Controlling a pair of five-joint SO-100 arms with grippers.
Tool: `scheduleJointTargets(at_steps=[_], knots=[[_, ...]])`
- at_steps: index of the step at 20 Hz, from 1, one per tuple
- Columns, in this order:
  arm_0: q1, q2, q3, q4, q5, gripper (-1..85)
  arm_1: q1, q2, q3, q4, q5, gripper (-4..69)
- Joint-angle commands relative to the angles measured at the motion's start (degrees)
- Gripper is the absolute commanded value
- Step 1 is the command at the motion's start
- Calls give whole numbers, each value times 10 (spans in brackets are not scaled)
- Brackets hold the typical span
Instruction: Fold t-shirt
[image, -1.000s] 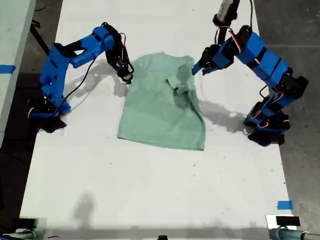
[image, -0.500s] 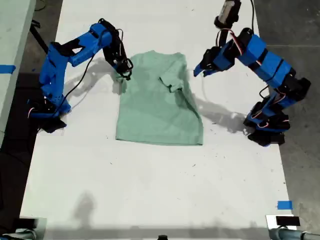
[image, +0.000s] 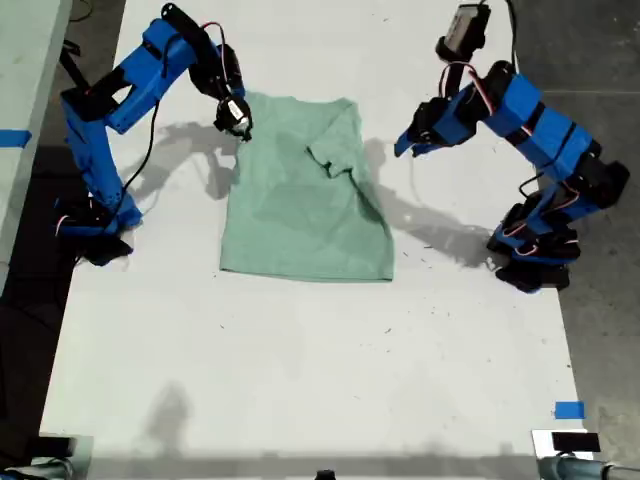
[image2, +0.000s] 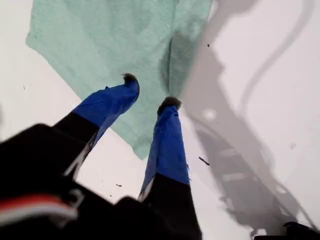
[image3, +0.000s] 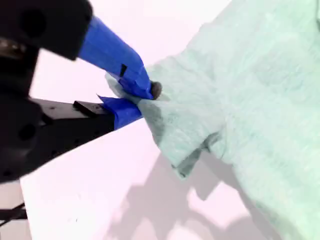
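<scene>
The t-shirt lies on the white table, in the half toward the far edge and about midway between the two side edges. It is partly folded: one sleeve is turned over onto the body, and the lower hem lies flat toward the near edge. The second gripper is closed on a corner of the cloth and holds it raised above the table; the second wrist view shows the fabric pinched between the blue fingers. In the exterior view this gripper is at the shirt's far corner on the exterior view's left. The first gripper is open with nothing between its fingers, and it hangs over the edge of the shirt; in the exterior view it is just beside the shirt on the exterior view's right, not touching it. Compared with a second ago, the second gripper has moved up and toward the far edge, and the shirt has shifted with it toward the exterior view's left and looks flatter. The first gripper has drawn slightly away from the cloth.
</scene>
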Motion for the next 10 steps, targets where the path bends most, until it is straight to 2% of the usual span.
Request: scheduleJointTargets(at_steps=[1, 5, 10], knots=[[56, 23, -15, -58, 1, 0, 3, 48, 11, -14, 11, 129], [98, -62, -71, -143, -11, 0, -4, 83, 45, -15, 20, 126], [118, -153, -110, -220, -28, 0, -4, 130, 95, -14, 30, 125]])
